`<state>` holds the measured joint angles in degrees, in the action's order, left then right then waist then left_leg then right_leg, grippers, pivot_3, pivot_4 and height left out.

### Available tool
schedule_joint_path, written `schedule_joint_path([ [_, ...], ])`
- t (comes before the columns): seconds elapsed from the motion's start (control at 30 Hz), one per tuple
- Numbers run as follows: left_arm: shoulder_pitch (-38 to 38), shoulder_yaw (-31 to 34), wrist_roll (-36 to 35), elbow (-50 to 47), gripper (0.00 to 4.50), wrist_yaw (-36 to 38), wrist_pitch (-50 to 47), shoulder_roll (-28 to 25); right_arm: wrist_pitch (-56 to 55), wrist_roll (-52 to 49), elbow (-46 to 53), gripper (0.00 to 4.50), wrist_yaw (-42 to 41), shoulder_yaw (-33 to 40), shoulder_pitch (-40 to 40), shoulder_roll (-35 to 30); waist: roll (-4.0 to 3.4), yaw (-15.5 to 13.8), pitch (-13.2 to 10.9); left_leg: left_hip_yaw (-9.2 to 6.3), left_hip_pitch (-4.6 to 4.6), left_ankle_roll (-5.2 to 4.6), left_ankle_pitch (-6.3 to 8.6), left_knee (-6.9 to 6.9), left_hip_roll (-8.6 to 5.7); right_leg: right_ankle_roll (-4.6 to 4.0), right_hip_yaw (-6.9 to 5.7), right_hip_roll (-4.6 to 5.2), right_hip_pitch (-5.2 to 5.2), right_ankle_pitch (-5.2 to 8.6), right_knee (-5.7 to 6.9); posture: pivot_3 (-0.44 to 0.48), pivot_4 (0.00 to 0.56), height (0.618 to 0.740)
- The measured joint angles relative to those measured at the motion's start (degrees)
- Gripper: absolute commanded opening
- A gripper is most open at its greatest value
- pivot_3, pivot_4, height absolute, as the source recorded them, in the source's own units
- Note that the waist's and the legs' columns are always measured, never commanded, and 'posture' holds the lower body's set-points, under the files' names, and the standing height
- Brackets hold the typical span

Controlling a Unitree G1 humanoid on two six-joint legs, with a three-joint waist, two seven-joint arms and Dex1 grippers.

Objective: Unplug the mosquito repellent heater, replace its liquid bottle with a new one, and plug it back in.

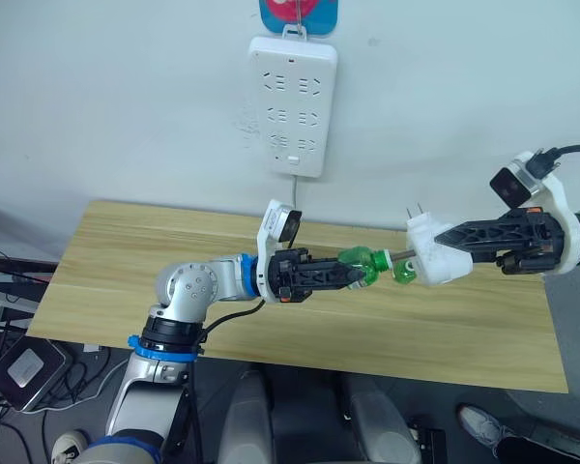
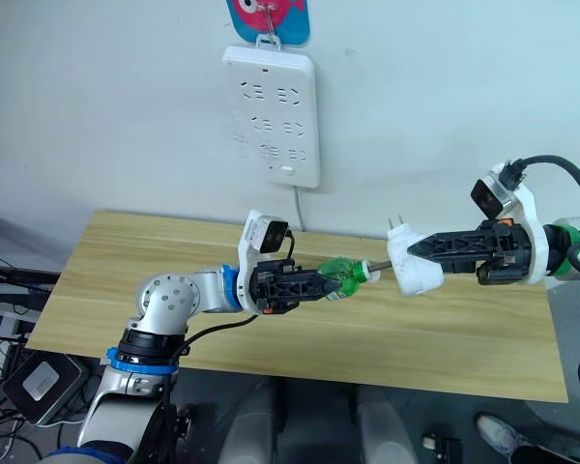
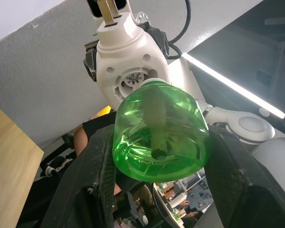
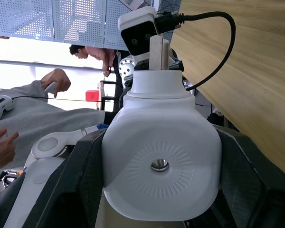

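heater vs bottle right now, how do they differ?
The heater is opaque white; the bottle is translucent green. The heater has two metal prongs pointing up toward the wall; the bottle has a thin wick stem aimed at the heater's socket. The heater sits in the right claw, the bottle in the left claw. Both are held above the table, unplugged from the strip.

Left arm: elbow bent low at the near left, forearm reaching rightward; left gripper (image 1: 353,274) pointing right, its two black fingers (image 3: 92,185) clamped on either side of the green liquid bottle (image 1: 362,265). Right arm: extended from the far right, pointing left; right gripper (image 1: 445,253) closed around the mosquito repellent heater (image 1: 431,252). Both grippers face each other with a gap between them above mid-table.
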<state>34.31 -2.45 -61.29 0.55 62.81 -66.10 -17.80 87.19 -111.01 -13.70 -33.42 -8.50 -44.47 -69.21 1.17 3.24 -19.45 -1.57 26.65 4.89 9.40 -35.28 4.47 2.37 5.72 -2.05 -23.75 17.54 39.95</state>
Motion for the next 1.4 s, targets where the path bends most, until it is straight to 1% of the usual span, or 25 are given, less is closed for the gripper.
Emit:
schedule_joint_path([
  [0.53, -0.5, -1.1, 0.9, -0.3, 2.24, 1.1, -0.1, -0.7, 0.9, -0.1, -2.5, 2.94, 0.6, 0.0, -2.1, 1.6, 0.0, 0.0, 0.0, 0.0, 0.0, 0.0, 0.0, -0.02, 0.0, 0.0, 0.0, 0.0, 0.0, 0.0, 0.01, -0.106, 0.336, 0.74],
  [1.0, 0.2, -1.1, 2.0, 1.0, 2.24, 0.1, 0.7, 1.7, 1.5, -0.3, -0.7, 2.94, -0.6, 0.0, -1.7, 1.6, 0.0, 0.0, 0.0, -0.01, 0.02, 0.0, 0.0, -0.08, 0.0, -0.01, -0.01, 0.0, 0.0, -0.01, 0.04, -0.106, 0.336, 0.74],
  [1.4, 0.1, -0.5, 2.1, 1.5, 2.24, -0.9, 0.5, 2.5, -0.3, -0.3, 0.2, 2.94, 0.0, 0.5, -0.4, 2.0, 0.0, 0.0, 0.0, -0.04, 0.12, -0.02, 0.01, -0.43, 0.0, 0.09, -0.01, 0.0, 0.01, -0.06, 0.1, -0.102, 0.336, 0.74],
])
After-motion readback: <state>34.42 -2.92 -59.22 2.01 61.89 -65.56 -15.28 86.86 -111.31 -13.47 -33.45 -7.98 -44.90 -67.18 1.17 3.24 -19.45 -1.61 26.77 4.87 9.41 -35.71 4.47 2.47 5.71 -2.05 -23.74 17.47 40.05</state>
